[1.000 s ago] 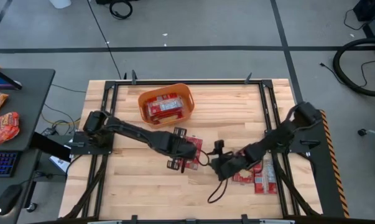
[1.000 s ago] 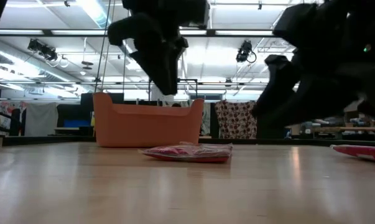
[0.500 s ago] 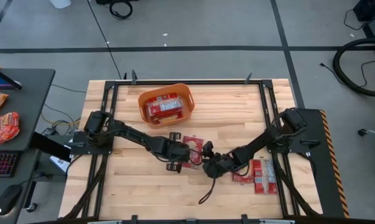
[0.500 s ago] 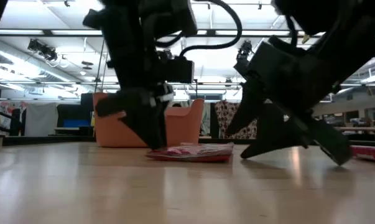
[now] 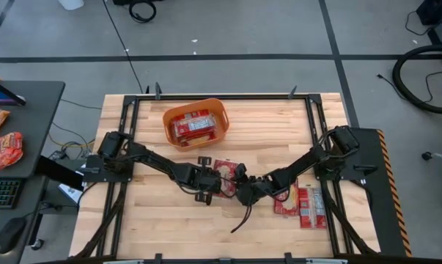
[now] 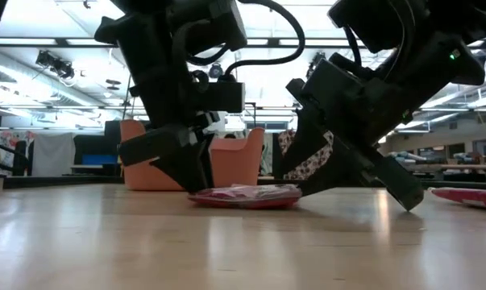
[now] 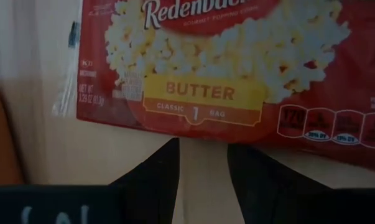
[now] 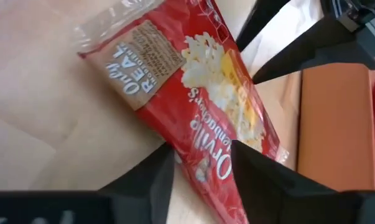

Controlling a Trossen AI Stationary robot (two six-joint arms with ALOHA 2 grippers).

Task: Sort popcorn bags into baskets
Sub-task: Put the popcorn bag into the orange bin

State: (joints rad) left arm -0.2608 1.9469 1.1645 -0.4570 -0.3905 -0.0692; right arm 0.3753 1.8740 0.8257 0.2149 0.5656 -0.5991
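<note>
One red popcorn bag (image 5: pixel 226 169) lies flat on the table's middle, also seen in the low view (image 6: pixel 244 196). My left gripper (image 5: pixel 214 179) is down at the table on the bag's left. It is open, its fingertips (image 7: pixel 203 152) just short of the bag's long edge (image 7: pixel 237 134). My right gripper (image 5: pixel 240 185) is low on the bag's right, open, and one end of the bag (image 8: pixel 203 158) reaches in between its fingers (image 8: pixel 199 167). The orange basket (image 5: pixel 195 104) stands toward the far edge with several red bags (image 5: pixel 195 127) inside. My left gripper stands at the bag's edge; I cannot tell whether the fingertips touch it. My right gripper has the bag's end (image 8: pixel 203 158) between its two open fingers, coming in low from the table's right. The bag lies flat on the table; I cannot tell whether the fingers touch it.
More red bags (image 5: pixel 303 203) lie on the table to the right, under the right arm, seen low at the side (image 6: pixel 468 196). The basket (image 6: pixel 146 165) is behind the left gripper in the low view. A dark cable (image 5: pixel 239 220) trails toward the near edge.
Both grippers have come down from above the table to its surface. The right gripper has also moved toward the table's left, up to the bag, and the left gripper has settled at the bag's other side. The bag has stayed flat where it was.
</note>
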